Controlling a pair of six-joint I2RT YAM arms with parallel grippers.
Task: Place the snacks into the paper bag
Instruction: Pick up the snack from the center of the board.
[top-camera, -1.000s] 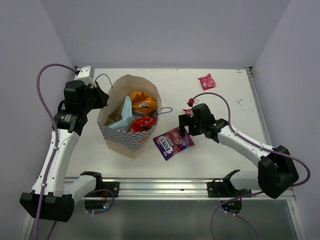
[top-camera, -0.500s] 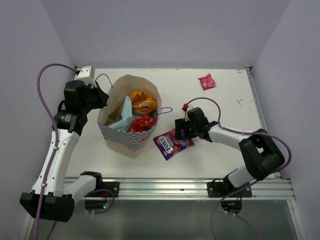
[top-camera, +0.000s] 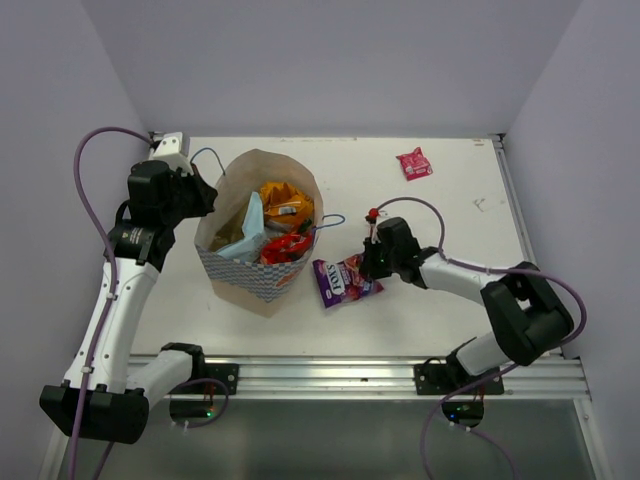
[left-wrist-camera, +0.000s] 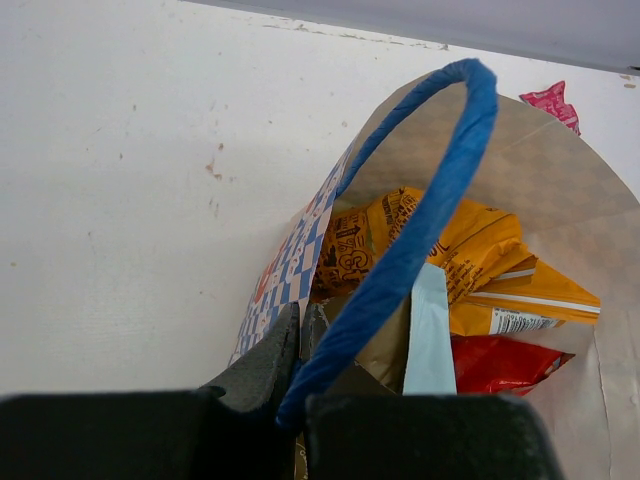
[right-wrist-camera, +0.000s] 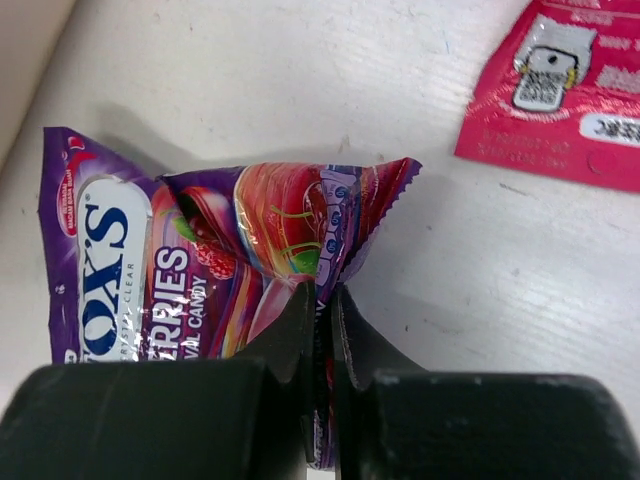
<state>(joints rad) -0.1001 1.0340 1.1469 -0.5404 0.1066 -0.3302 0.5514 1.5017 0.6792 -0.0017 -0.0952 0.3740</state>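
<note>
Right gripper (right-wrist-camera: 320, 300) clamped on one purple pack (right-wrist-camera: 200, 270); left gripper (left-wrist-camera: 300, 345) closed, seemingly pinching bag rim (left-wrist-camera: 300, 250).

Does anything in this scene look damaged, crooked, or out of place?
The purple pack is buckled into a fold where the right pincer pinches its edge. A pink packet lies alone at the table's far side, away from the paper bag.

Left arm stands raised from its base, elbow high, wrist angled toward the right. Left gripper (top-camera: 200, 193) jaws are closed together. Right arm reaches low and leftward, forearm near level. Right gripper (top-camera: 368, 262) jaws are pinched tight, pointing left.
</note>
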